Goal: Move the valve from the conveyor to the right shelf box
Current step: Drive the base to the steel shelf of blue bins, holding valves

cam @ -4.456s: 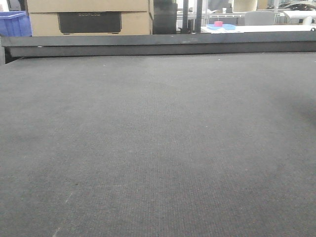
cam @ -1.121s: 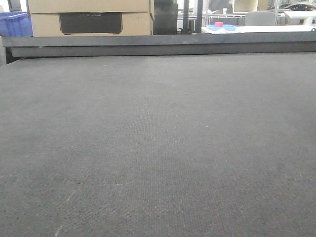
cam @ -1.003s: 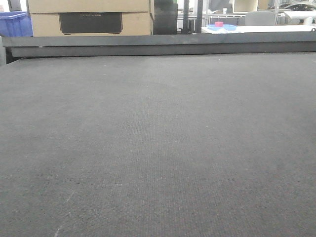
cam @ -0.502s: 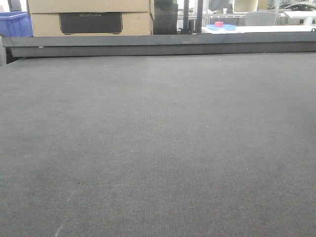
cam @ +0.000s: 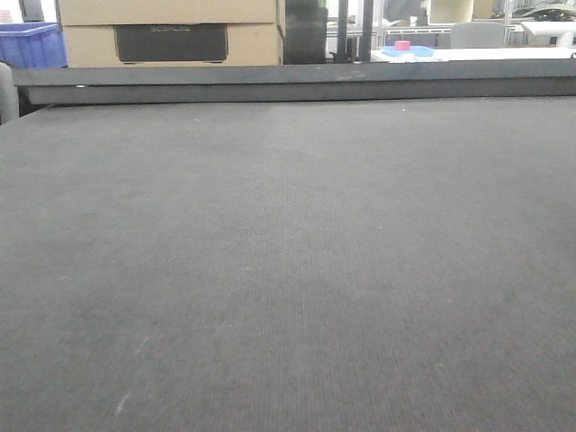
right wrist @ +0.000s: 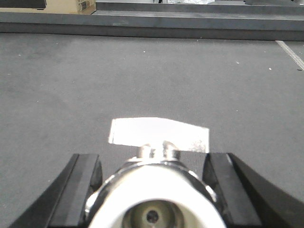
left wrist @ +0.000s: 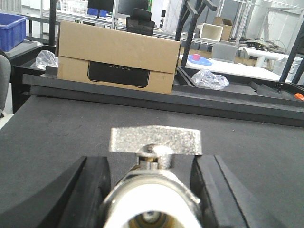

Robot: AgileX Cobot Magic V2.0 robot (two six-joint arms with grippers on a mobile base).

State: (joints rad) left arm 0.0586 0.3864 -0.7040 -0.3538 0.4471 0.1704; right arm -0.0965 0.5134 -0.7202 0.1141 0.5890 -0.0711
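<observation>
Grasp looks done on both sides: left fingers (left wrist: 85, 194) closed narrow on a valve (left wrist: 152, 202), right fingers (right wrist: 80, 194) likewise on a second valve (right wrist: 156, 199), both over the conveyor (cam: 288, 270), which is bare in the front view. Still to do: carry to the right shelf box and release; box not in view.
</observation>
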